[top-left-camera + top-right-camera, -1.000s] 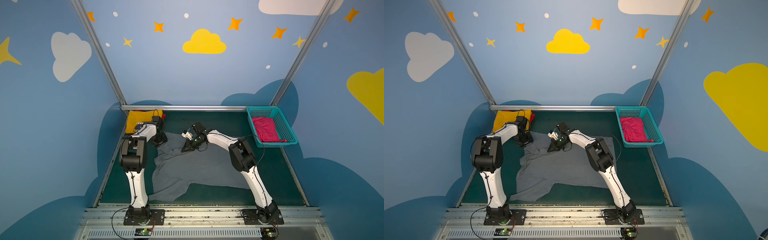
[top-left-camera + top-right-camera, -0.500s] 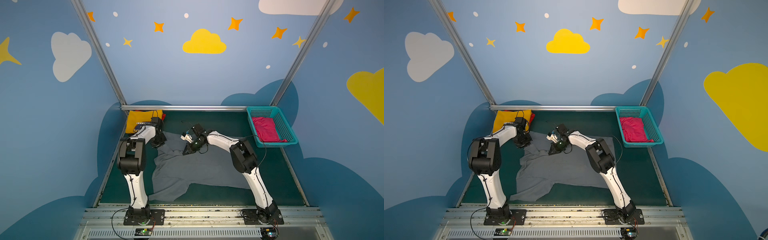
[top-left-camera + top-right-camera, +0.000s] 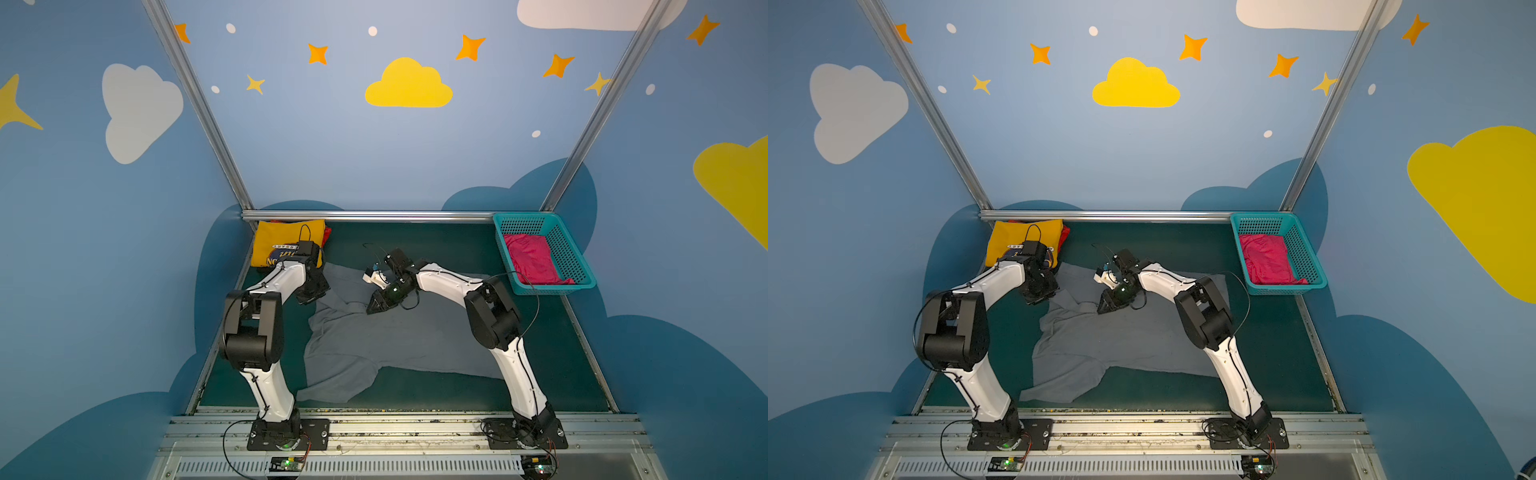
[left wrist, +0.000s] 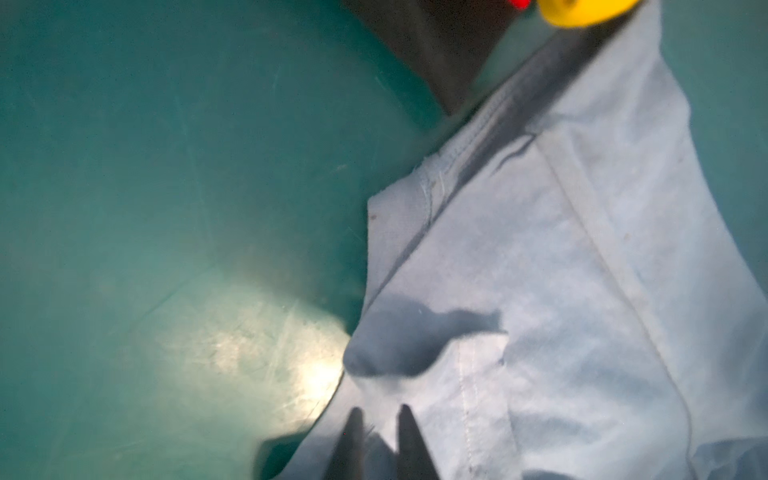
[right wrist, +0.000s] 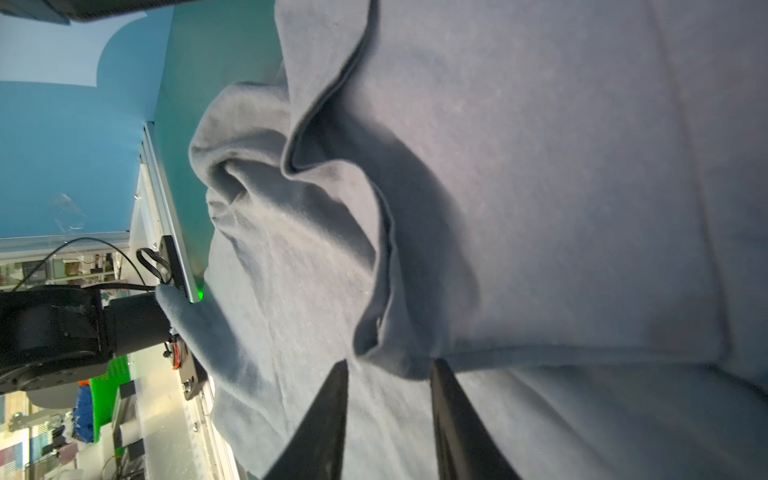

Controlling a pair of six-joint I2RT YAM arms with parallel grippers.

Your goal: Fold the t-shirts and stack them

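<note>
Yellow t-shirt (image 3: 279,236) print half hidden behind left arm (image 3: 282,279).

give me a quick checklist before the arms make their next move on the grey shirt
1. grey t-shirt lying flat: not ok, bunched and creased along one side.
2. right tool open: ok, jaws apart at a raised fold.
3. left tool gripping cloth: cannot tell, tips close together, view blurred.
4. yellow t-shirt folded in the far left corner: ok.
5. pink t-shirt out of the basket: not ok, it lies inside.
</note>
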